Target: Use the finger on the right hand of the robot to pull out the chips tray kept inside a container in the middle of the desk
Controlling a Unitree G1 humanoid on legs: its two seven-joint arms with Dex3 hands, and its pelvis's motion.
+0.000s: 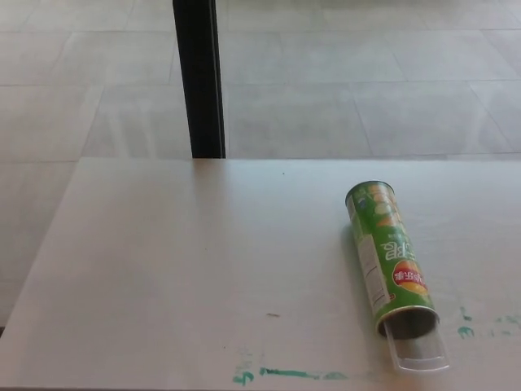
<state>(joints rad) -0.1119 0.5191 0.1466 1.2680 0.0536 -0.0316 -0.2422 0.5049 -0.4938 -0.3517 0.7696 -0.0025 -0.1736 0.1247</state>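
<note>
A green chips can (387,254) lies on its side on the white desk (187,269), right of centre, its open mouth toward the near edge. A clear plastic tray (419,349) sticks out a short way from that mouth, near the front edge of the desk. Neither of my hands shows in the head view.
A black vertical post (200,77) stands behind the desk's far edge. Green paint smears (285,374) mark the desk's front edge, and smaller ones (466,329) lie right of the can. Pale tiled floor lies beyond the desk.
</note>
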